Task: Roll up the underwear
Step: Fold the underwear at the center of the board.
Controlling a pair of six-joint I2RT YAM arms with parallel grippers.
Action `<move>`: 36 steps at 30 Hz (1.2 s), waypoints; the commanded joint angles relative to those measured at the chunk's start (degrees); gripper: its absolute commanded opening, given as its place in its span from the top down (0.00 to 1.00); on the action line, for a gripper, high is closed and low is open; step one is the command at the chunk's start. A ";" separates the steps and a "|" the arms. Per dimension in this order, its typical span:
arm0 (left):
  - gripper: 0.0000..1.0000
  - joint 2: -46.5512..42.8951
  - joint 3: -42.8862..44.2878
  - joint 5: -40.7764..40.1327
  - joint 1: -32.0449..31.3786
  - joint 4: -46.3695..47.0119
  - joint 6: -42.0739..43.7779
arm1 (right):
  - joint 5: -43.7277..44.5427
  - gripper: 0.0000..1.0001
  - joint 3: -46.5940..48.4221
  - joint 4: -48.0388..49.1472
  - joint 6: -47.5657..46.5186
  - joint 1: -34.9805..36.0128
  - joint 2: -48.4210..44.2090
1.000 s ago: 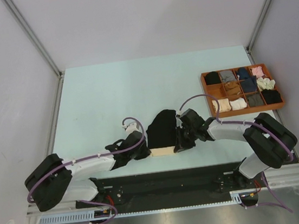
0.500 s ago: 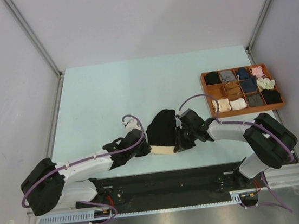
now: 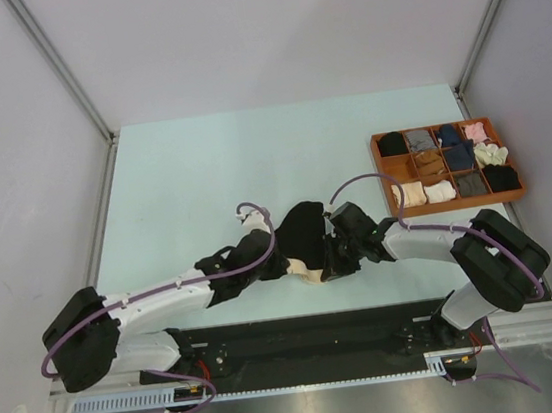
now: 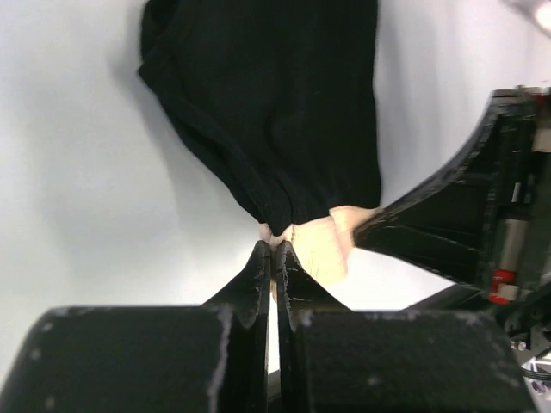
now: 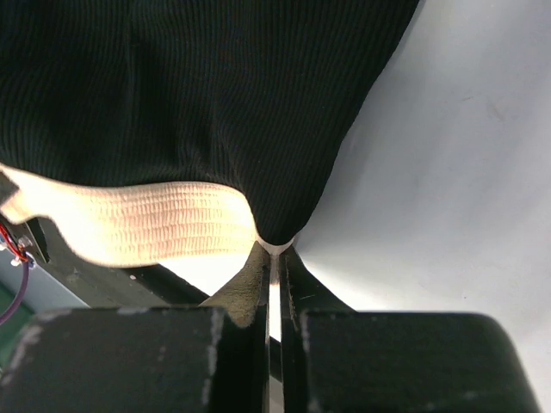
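The black underwear (image 3: 305, 235) with a pale beige waistband (image 3: 299, 267) lies near the table's front edge between both arms. My left gripper (image 3: 275, 267) is shut on the waistband's left corner (image 4: 277, 237); the band is folded toward the right. My right gripper (image 3: 331, 260) is shut on the waistband's right corner (image 5: 275, 245). The black fabric (image 4: 275, 103) spreads away from both grippers, and the beige band (image 5: 129, 224) shows in the right wrist view. The navy and rust-brown underwear lie rolled in the tray.
An orange compartment tray (image 3: 384, 168) stands at the right, holding several rolled garments: black, grey, navy, pink, brown, beige and white. Metal frame posts and white walls enclose the pale table (image 3: 192, 176).
My left gripper has moved right and forward with the waistband's left corner, bunching the band toward the right gripper. The right gripper has stayed in place.
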 commanded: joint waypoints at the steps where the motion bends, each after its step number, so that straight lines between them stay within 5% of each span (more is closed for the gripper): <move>1: 1.00 2.33 4.76 0.68 -1.69 2.63 2.21 | 5.89 1.00 -0.25 -3.69 -0.60 0.52 0.42; 36: 0.99 24.84 20.84 4.20 -7.75 -3.88 8.80 | 8.27 0.95 -0.34 -7.20 -0.95 -1.33 -4.59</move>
